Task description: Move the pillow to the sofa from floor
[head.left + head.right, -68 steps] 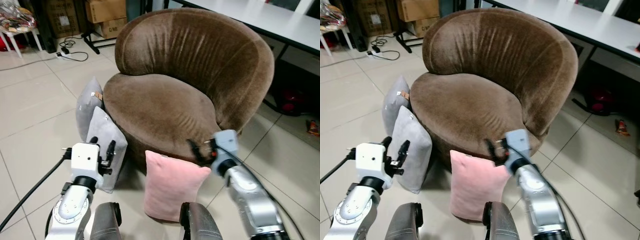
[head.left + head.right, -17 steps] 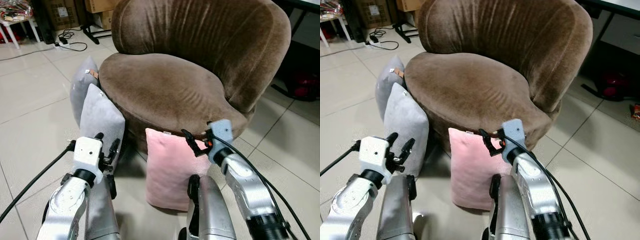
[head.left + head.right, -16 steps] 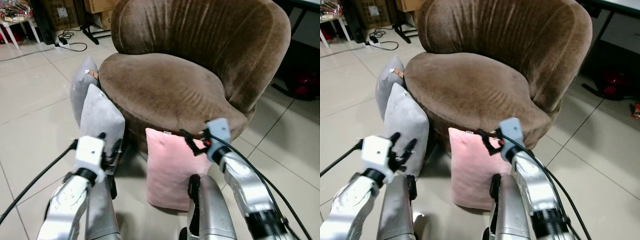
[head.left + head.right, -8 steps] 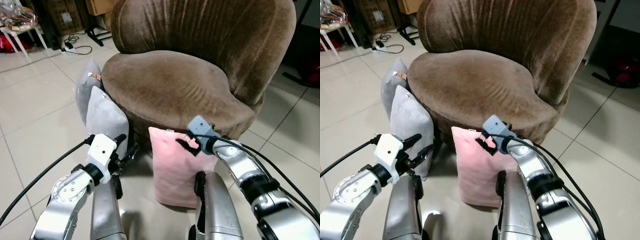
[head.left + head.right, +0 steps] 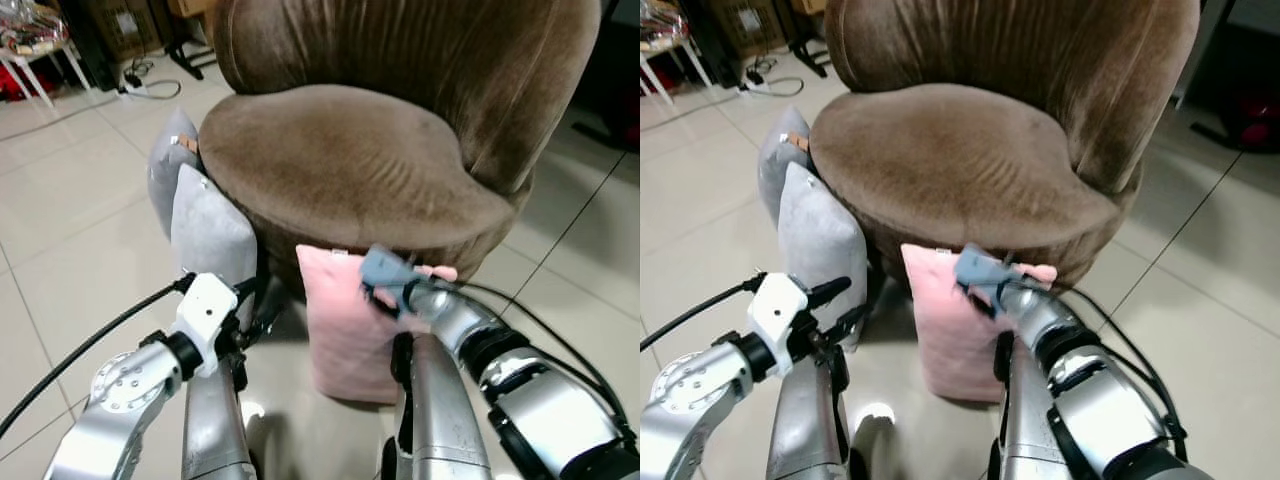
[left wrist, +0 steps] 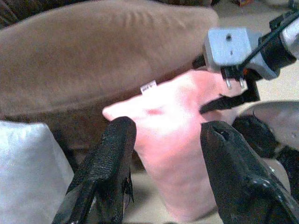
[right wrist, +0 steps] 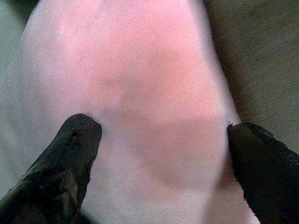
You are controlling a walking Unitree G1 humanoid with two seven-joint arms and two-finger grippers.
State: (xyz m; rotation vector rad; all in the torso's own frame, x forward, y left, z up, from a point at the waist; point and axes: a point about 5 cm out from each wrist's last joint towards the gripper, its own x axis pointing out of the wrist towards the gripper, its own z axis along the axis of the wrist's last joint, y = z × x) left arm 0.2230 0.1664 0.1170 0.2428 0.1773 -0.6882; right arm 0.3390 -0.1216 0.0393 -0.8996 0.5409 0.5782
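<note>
From the head, the right gripper [image 5: 385, 297] is at the upper part of the pink pillow [image 5: 345, 330], its fingers hidden behind the grey wrist block. The right wrist view supplies what the head views lack: two black fingers [image 7: 70, 158] spread wide, one on each side of the pink fabric, the pillow's upper part filling the gap between them. Both fingertips lie against or just at the cloth; whether they press it cannot be told.

The left gripper [image 5: 262, 300] hangs to the left of the pillow, well above the floor. In the left wrist view its two fingers [image 6: 110, 168] stand well apart with nothing between them, looking across at the pillow's top corner with its small white tag [image 6: 148, 87] and at the right gripper on the far side.

The pink pillow stands upright on the tiled floor [image 5: 70, 250], long axis vertical, its back leaning against the front of the brown sofa [image 5: 350, 160], its top edge just under the seat rim. Its upper right corner pokes out past the right gripper.

To the left, a light grey pillow [image 5: 208, 235] stands on edge against the sofa's side, and a second grey pillow [image 5: 168, 170] stands just behind it. Farther off, cables [image 5: 140, 85] lie on the floor.
</note>
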